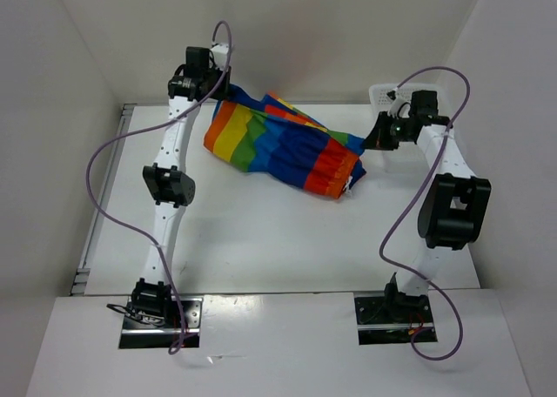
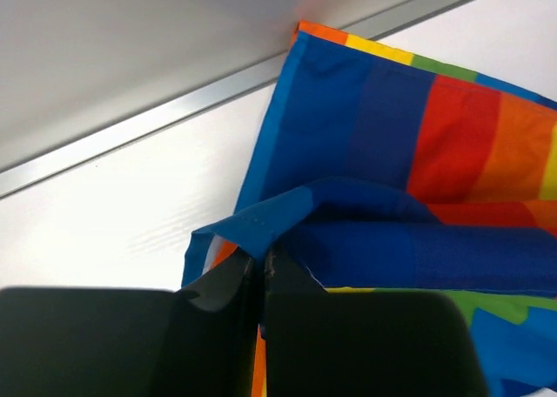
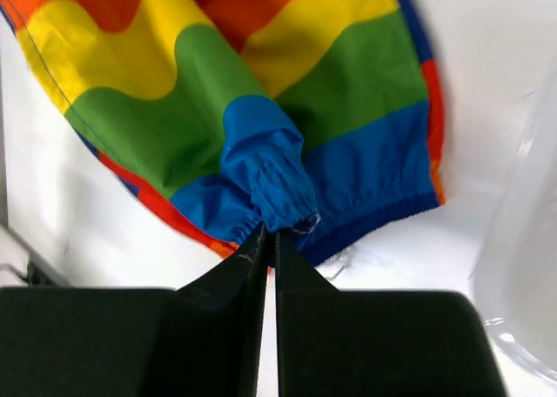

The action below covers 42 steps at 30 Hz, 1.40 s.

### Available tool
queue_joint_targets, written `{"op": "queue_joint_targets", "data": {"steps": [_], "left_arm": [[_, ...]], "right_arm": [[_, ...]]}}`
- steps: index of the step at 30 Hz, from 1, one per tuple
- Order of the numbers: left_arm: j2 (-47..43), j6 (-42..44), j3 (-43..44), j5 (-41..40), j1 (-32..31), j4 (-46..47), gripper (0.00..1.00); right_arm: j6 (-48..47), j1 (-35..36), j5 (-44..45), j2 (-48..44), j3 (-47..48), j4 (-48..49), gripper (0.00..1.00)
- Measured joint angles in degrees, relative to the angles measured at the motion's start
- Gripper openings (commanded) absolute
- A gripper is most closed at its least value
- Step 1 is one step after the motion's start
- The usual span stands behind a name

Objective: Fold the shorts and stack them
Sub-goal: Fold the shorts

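Between the closed jaws of the left gripper [image 2: 261,259], a blue hem fold of the shorts [image 1: 280,144] is being pinched, and the right gripper [image 3: 268,233] is clamping a gathered blue bunch of the same cloth. The shorts are lying rumpled between them on the far part of the table [image 1: 261,240]. Just behind the right gripper a white mesh basket [image 1: 383,92] is standing, with the arm hiding its inside.

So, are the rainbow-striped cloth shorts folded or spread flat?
Partly folded, rumpled: the shorts show overlapping layers, pinched at opposite ends by left gripper and right gripper.
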Motion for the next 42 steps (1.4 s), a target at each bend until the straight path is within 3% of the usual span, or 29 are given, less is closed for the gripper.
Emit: {"op": "queue_joint_targets", "data": {"steps": [2, 3, 4, 5, 7, 9, 12, 16, 19, 23, 25, 29, 33, 34, 35, 38, 41, 42], "left_arm": [[1.40, 0.00, 0.20, -0.96, -0.02, 1.40, 0.17], [2.21, -0.07, 0.33, -1.49, -0.02, 2.40, 0.27], [2.75, 0.20, 0.37, -1.86, -0.02, 3.13, 0.34], [3.52, 0.07, 0.39, -2.14, -0.02, 4.07, 0.50], [4.76, 0.11, 0.44, -2.54, -0.39, 5.57, 0.68], [5.86, -0.02, 0.44, -3.50, -0.70, 6.82, 0.87], [6.71, 0.17, 0.44, -5.01, -1.57, 8.07, 1.00], [6.60, 0.04, 0.48, -5.73, -2.23, 7.76, 1.00], [5.25, 0.02, -0.72, -5.60, -1.68, 3.63, 1.00], [2.14, 0.02, -6.29, -6.10, 0.85, -3.10, 1.00], [2.40, 0.02, -6.97, -6.36, 2.36, -6.10, 1.00], [6.75, -0.02, -2.14, -5.68, 4.61, -11.74, 1.00], [10.32, 0.00, -0.98, -5.44, 3.74, -15.06, 0.99], [11.50, 0.00, -0.57, -5.27, 3.13, -15.85, 0.93], [12.76, 0.74, -0.35, -5.68, 2.43, -16.37, 0.80], [13.09, 0.04, 1.44, -4.87, 1.09, -17.73, 0.64], [13.68, 0.20, 1.03, -3.58, 0.59, -18.88, 0.24], [13.40, 0.22, 0.17, -2.67, 0.90, -18.75, 0.16]], "right_arm": [[1.97, 0.02, 1.90, 1.55, 2.58, 1.16, 0.10], [3.10, 0.04, 3.56, 2.58, 4.09, 1.81, 0.20], [4.07, 0.07, 5.11, 3.45, 5.25, 2.29, 0.49], [5.09, 0.09, 7.19, 4.52, 6.71, 2.67, 0.58], [5.70, 0.09, 11.04, 6.64, 9.97, 3.32, 0.73], [6.10, 0.09, 14.80, 8.28, 13.16, 3.69, 0.78], [6.01, 0.09, 19.47, 9.20, 17.42, 3.82, 0.78], [1.77, 1.62, 24.26, 7.96, 20.26, 4.92, 0.75], [-3.82, 7.58, 29.20, 3.28, 15.23, 6.21, 0.72], [-9.29, 22.47, 33.57, -2.93, 3.63, 7.19, 0.48], [-10.88, 28.24, 33.88, -3.41, -0.76, 7.04, 0.41], [-11.63, 28.46, 36.59, -0.09, -3.02, 6.97, 0.31], [-11.74, 26.38, 40.83, 4.85, -2.97, 8.39, 0.29], [-11.76, 26.18, 41.53, 5.99, -2.97, 8.55, 0.29], [-11.82, 26.18, 42.05, 6.95, -2.97, 8.57, 0.29], [-12.35, 26.25, 42.12, 8.35, -2.97, 8.63, 0.29], [-13.00, 26.29, 42.10, 8.59, -2.97, 8.94, 0.27], [-13.29, 26.29, 42.10, 8.61, -2.97, 9.03, 0.27]]}}
